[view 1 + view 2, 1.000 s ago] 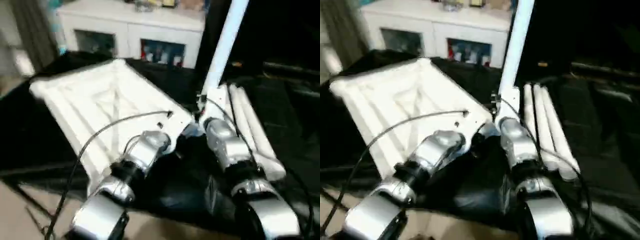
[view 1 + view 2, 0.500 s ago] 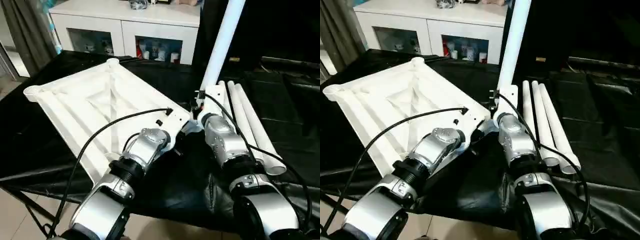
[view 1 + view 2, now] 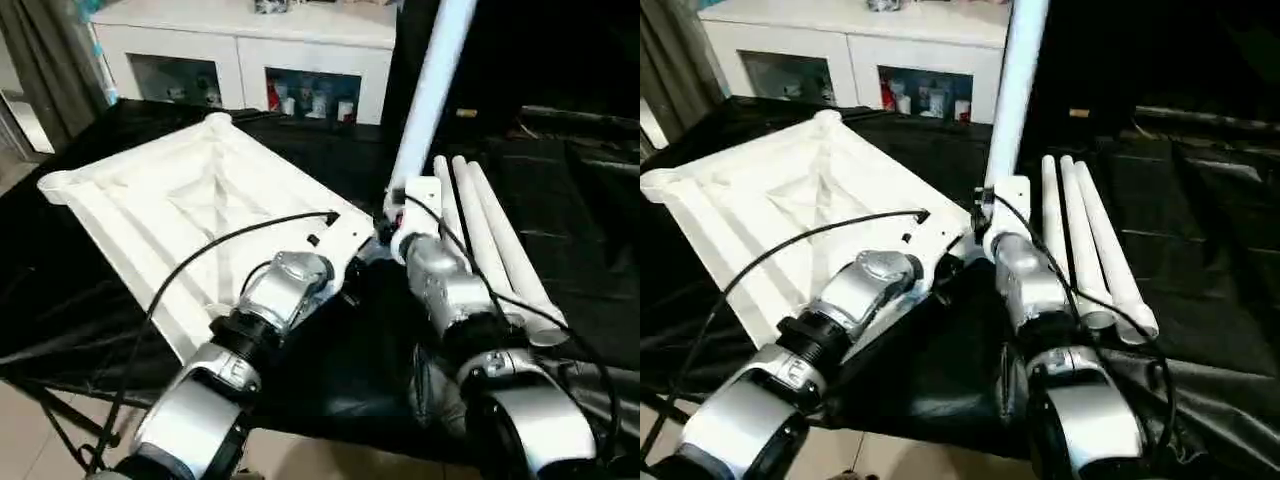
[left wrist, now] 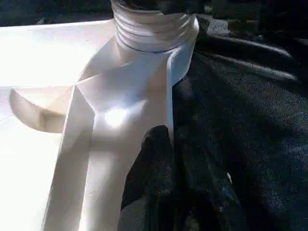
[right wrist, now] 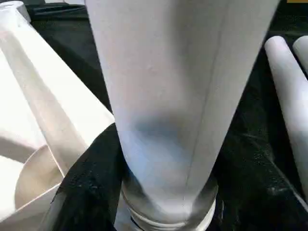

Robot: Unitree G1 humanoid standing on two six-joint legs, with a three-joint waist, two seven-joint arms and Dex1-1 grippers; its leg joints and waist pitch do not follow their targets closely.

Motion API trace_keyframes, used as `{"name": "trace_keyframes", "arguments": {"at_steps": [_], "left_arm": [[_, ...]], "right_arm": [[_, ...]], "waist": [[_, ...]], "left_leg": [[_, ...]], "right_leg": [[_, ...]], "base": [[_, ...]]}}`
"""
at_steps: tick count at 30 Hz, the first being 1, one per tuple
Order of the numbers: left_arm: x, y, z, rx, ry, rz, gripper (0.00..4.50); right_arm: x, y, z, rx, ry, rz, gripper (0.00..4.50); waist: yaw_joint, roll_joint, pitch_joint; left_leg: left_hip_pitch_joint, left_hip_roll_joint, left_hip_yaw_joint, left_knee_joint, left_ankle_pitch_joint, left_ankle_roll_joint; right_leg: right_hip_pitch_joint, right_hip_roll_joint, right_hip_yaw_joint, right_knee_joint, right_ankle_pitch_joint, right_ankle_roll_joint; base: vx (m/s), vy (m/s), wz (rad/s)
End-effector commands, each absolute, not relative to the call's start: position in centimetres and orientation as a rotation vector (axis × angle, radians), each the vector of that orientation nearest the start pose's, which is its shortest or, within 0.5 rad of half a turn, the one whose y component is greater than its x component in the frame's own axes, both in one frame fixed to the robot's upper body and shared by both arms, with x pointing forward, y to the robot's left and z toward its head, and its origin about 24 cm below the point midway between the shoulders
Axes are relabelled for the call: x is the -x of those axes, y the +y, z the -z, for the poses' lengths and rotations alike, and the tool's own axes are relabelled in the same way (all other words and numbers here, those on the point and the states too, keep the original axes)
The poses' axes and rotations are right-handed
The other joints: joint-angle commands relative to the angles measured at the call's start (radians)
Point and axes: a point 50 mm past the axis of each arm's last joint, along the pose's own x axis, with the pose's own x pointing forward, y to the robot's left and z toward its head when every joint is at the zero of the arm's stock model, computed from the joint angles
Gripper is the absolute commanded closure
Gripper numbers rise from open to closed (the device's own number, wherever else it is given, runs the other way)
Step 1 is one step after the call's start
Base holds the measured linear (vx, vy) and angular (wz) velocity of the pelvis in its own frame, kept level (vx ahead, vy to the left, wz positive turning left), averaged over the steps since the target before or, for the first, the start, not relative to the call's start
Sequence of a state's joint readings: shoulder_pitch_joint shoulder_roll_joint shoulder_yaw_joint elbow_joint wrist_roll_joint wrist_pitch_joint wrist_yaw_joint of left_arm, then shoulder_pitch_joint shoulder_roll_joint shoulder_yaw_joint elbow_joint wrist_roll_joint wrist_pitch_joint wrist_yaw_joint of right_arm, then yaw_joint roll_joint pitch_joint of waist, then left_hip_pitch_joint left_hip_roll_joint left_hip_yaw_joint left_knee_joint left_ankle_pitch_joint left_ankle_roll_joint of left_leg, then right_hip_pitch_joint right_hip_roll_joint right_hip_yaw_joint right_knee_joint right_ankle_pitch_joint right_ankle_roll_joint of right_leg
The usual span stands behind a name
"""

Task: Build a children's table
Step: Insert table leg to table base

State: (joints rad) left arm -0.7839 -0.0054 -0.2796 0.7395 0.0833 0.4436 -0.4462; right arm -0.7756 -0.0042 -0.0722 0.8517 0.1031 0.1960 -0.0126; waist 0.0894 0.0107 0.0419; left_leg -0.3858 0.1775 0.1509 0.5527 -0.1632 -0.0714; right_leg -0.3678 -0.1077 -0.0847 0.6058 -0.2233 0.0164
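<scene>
The white table top (image 3: 190,215) lies upside down on the black cloth, ribs up, with round sockets at its corners. One white leg (image 3: 425,95) stands nearly upright in the near right corner socket (image 4: 154,29). My right gripper (image 3: 400,225) is at the foot of that leg, hidden behind its wrist mount. My left gripper (image 4: 175,185) is shut on the top's rim just beside that socket, one black finger (image 4: 154,163) lying on the white wall. Three more legs (image 3: 490,240) lie side by side to the right.
A white cabinet with glass-fronted shelves (image 3: 250,60) stands behind the black-covered work table (image 3: 60,310). A black cable (image 3: 220,250) runs from my left arm across the top. The table's near edge is just under my forearms, with floor to the left.
</scene>
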Motion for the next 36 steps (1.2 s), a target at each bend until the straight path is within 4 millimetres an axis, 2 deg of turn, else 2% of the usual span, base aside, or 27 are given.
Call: {"name": "trace_keyframes", "arguments": {"at_steps": [1, 3, 4, 6, 9, 11, 16, 19, 20, 21, 23, 24, 25, 26, 27, 29, 31, 34, 36], "left_arm": [[-35.8, 3.7, -7.5, -0.365, 0.397, 0.738, 4.5], [-35.8, 3.8, -7.5, -0.368, 0.395, 0.742, 4.5], [-35.8, 3.8, -7.5, -0.368, 0.395, 0.742, 4.5], [-35.8, 3.9, -7.5, -0.371, 0.392, 0.745, 4.5], [-35.8, 3.9, -7.6, -0.373, 0.39, 0.749, 4.5], [-35.7, 3.9, -7.7, -0.378, 0.382, 0.76, 4.5], [-35.3, 4.1, -8.0, -0.398, 0.337, 0.832, 4.5], [-34.8, 4.6, -8.2, -0.419, 0.297, 0.899, 4.5], [-34.7, 5.0, -8.2, -0.417, 0.3, 0.905, 4.5], [-34.6, 5.4, -8.3, -0.425, 0.287, 0.917, 4.5], [-34.5, 5.6, -8.3, -0.431, 0.279, 0.925, 4.5], [-34.1, 6.7, -8.2, -0.429, 0.262, 0.97, 4.5], [-34.1, 6.7, -8.2, -0.43, 0.262, 0.97, 4.5], [-33.6, 7.6, -8.1, -0.425, 0.256, 0.999, 4.5], [-33.6, 7.6, -8.1, -0.425, 0.256, 1.0, 4.5], [-33.1, 8.5, -8.1, -0.423, 0.247, 1.032, 4.5], [-32.5, 9.0, -8.3, -0.425, 0.227, 1.084, 4.5], [-31.5, 9.5, -8.7, -0.443, 0.205, 1.183, 4.5], [-31.0, 9.8, -8.9, -0.466, 0.205, 1.23, 4.5]], "right_arm": [[-35.9, -10.0, -2.4, -0.053, 0.498, -0.139, 1.41], [-36.0, -10.0, -2.7, -0.06, 0.488, -0.144, 1.2], [-36.1, -10.0, -2.8, -0.061, 0.485, -0.146, 1.2], [-36.2, -10.0, -3.1, -0.055, 0.471, -0.15, 0.9], [-36.4, -10.1, -3.6, -0.035, 0.447, -0.164, 0.74], [-36.5, -10.2, -4.1, -0.02, 0.423, -0.179, 0.46], [-36.6, -10.8, -6.2, 0.01, 0.335, -0.248, 0.09], [-36.0, -11.6, -7.9, 0.06, 0.284, -0.315, 0.03], [-35.7, -12.0, -8.3, 0.082, 0.277, -0.336, 0.03], [-35.3, -12.4, -8.7, 0.111, 0.274, -0.362, 0.03], [-35.0, -12.7, -9.0, 0.13, 0.273, -0.379, 0.03], [-33.6, -13.9, -9.8, 0.187, 0.252, -0.494, 0.03], [-33.6, -13.9, -9.9, 0.187, 0.252, -0.496, 0.03], [-32.3, -14.8, -10.6, 0.202, 0.237, -0.573, 0.03], [-32.3, -14.8, -10.6, 0.202, 0.236, -0.575, 0.03], [-30.9, -15.6, -11.5, 0.207, 0.208, -0.66, 0.03], [-29.5, -15.9, -12.0, 0.216, 0.189, -0.759, 0.03], [-27.7, -16.5, -11.5, 0.286, 0.2, -0.904, 0.03], [-27.3, -17.0, -11.0, 0.334, 0.219, -0.918, 0.03]], "waist": [[0.0, 0.004, -0.055], [0.0, 0.005, -0.057], [0.001, 0.005, -0.056], [0.001, 0.005, -0.055], [0.001, 0.004, -0.06], [0.002, 0.002, -0.063], [0.007, -0.002, -0.066], [0.014, -0.003, -0.07], [0.018, -0.002, -0.071], [0.02, -0.007, -0.071], [0.024, -0.003, -0.068], [0.023, -0.01, -0.067], [0.037, -0.011, -0.067], [0.037, -0.013, -0.066], [0.034, -0.012, -0.067], [0.034, -0.013, -0.063], [0.036, -0.013, -0.061], [0.037, -0.015, -0.063], [0.037, -0.013, -0.061]], "left_leg": [[0.009, 0.044, -0.005, -0.066, -0.192, 0.006], [0.009, 0.044, -0.002, -0.063, -0.173, 0.02], [0.01, 0.045, -0.001, -0.063, -0.175, 0.02], [0.011, 0.045, 0.001, -0.064, -0.193, 0.022], [0.009, 0.045, 0.004, -0.06, -0.175, 0.022], [0.01, 0.043, 0.009, -0.054, -0.141, 0.037], [0.009, 0.041, 0.014, -0.044, -0.079, 0.074], [0.006, 0.041, 0.013, -0.032, 0.007, 0.11], [0.006, 0.041, 0.014, -0.029, 0.015, 0.109], [0.006, 0.041, 0.016, -0.028, 0.015, 0.109], [0.008, 0.043, 0.018, -0.031, -0.019, 0.094], [0.008, 0.042, 0.018, -0.032, -0.034, 0.089], [0.015, 0.051, 0.017, -0.031, -0.054, 0.087], [0.009, 0.051, 0.016, -0.033, -0.041, 0.088], [0.011, 0.051, 0.017, -0.031, -0.041, 0.082], [0.011, 0.048, 0.019, -0.034, -0.067, 0.072], [0.012, 0.052, 0.018, -0.035, -0.095, 0.071], [0.01, 0.051, 0.02, -0.03, -0.082, 0.082], [0.011, 0.052, 0.02, -0.03, -0.092, 0.084]], "right_leg": [[0.032, -0.045, 0.045, -0.073, -0.018, -0.189], [0.036, -0.047, 0.044, -0.069, 0.023, -0.209], [0.036, -0.047, 0.044, -0.069, 0.026, -0.212], [0.035, -0.045, 0.044, -0.069, 0.018, -0.217], [0.037, -0.044, 0.045, -0.064, 0.053, -0.218], [0.037, -0.041, 0.048, -0.059, 0.096, -0.22], [0.037, -0.039, 0.051, -0.052, 0.187, -0.233], [0.04, -0.031, 0.051, -0.039, 0.302, -0.229], [0.038, -0.031, 0.052, -0.036, 0.317, -0.227], [0.038, -0.03, 0.052, -0.036, 0.317, -0.226], [0.033, -0.031, 0.055, -0.038, 0.264, -0.221], [0.035, -0.029, 0.054, -0.04, 0.242, -0.221], [0.037, -0.033, 0.057, -0.041, 0.221, -0.207], [0.04, -0.031, 0.058, -0.039, 0.229, -0.198], [0.032, -0.03, 0.059, -0.036, 0.231, -0.201], [0.031, -0.03, 0.058, -0.041, 0.187, -0.205], [0.032, -0.034, 0.061, -0.043, 0.153, -0.201], [0.029, -0.033, 0.061, -0.039, 0.168, -0.212], [0.025, -0.034, 0.062, -0.04, 0.135, -0.222]], "base": [[0.0, 0.0, 0.0], [0.0, 0.0, 0.0], [0.0, 0.0, 0.0], [0.0, 0.0, 0.0], [0.0, 0.0, 0.0], [0.0, 0.0, 0.0], [0.0, 0.0, 0.0], [0.0, 0.0, 0.0], [0.0, 0.0, 0.0], [0.0, 0.0, 0.0], [0.0, 0.0, 0.0], [0.0, 0.0, 0.0], [0.0, 0.0, 0.0], [0.0, 0.0, 0.0], [0.0, 0.0, 0.0], [0.0, 0.0, 0.0], [0.0, 0.0, 0.0], [0.0, 0.0, 0.0], [0.0, 0.0, 0.0]]}}
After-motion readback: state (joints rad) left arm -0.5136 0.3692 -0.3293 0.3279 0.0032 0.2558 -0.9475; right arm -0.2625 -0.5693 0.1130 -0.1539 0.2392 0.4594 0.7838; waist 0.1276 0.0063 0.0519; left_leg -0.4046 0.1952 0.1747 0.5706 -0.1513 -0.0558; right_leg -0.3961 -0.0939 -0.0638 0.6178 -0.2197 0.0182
